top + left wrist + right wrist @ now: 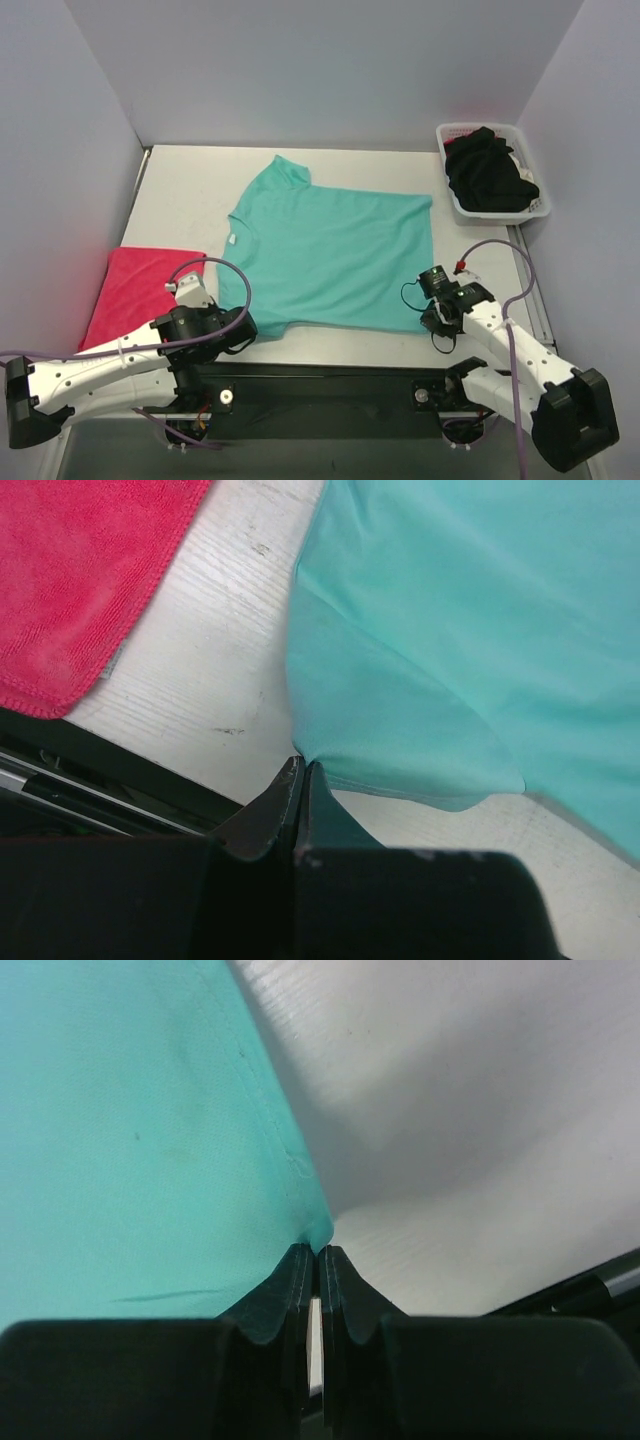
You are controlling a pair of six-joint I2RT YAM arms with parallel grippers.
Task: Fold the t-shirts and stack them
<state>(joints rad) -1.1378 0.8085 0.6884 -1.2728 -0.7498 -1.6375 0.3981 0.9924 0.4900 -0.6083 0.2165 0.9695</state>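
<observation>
Teal shirt (335, 255) between red towel (135, 290) and basket (497, 214)

We see the teal-green t-shirt (330, 250) as thin, smooth, matt cloth of fine weave, with a stitched hem and soft creases. The pinkish-red towel (135, 290) looks coarser to us, its surface nubby, with a sewn edge. The black t-shirts (487, 172) are matt dark cloth, crumpled in a slightly glossy white plastic basket (500, 215). The table (190, 195) is pale and matt, with a faint wood-like grain and light scuffs. The fingers of the left gripper (297, 768) and right gripper (317, 1253) are matt black; plastic or rubber, we cannot tell.
</observation>
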